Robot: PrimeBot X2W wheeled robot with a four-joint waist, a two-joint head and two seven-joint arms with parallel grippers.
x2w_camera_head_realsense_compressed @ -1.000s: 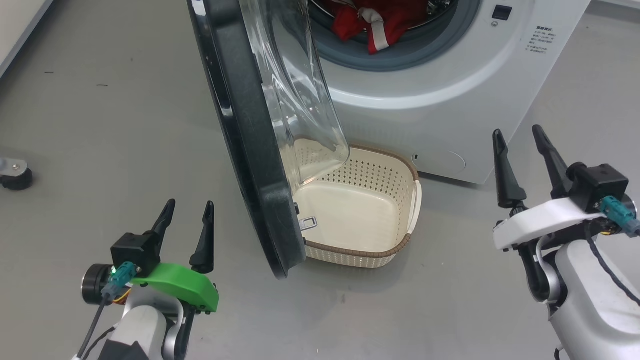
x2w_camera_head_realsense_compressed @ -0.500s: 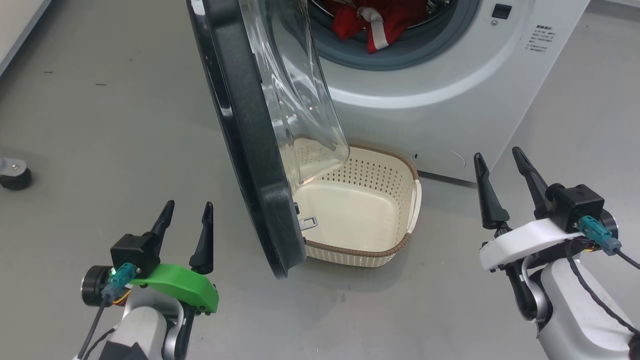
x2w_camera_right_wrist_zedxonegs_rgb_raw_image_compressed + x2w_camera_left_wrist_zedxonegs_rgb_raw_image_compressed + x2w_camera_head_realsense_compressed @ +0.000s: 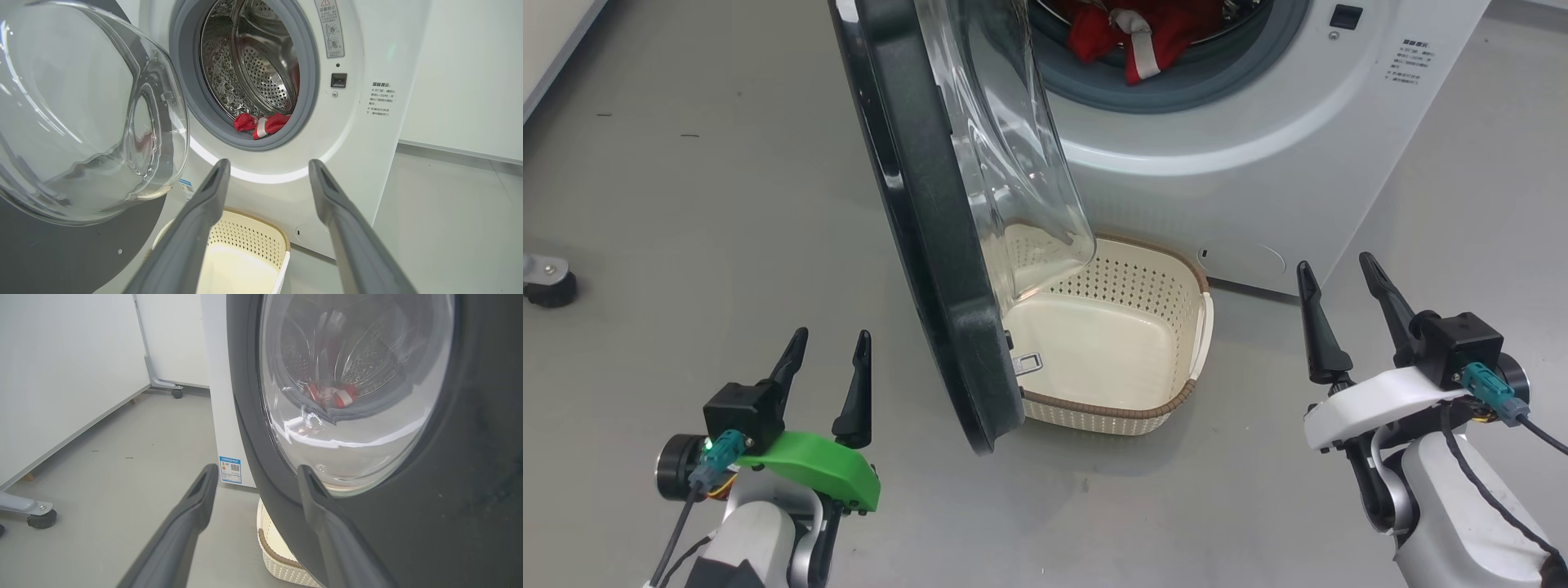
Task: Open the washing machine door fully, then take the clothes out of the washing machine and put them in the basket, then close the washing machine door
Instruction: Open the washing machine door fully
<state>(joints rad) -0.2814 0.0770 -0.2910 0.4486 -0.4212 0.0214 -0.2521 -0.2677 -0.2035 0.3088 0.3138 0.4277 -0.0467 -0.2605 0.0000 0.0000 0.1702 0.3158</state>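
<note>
left gripper (image 3: 833, 333) stood wide, holding nothing — washing machine door (image 3: 931, 245) just right of its fingers, swung open | right gripper (image 3: 1333, 261) stood wide, holding nothing — clothes (image 3: 1152, 33) lay well ahead of it, inside the washing machine (image 3: 1217, 188) | basket (image 3: 1119, 408) sat empty between the two grippers, partly under the door
</note>
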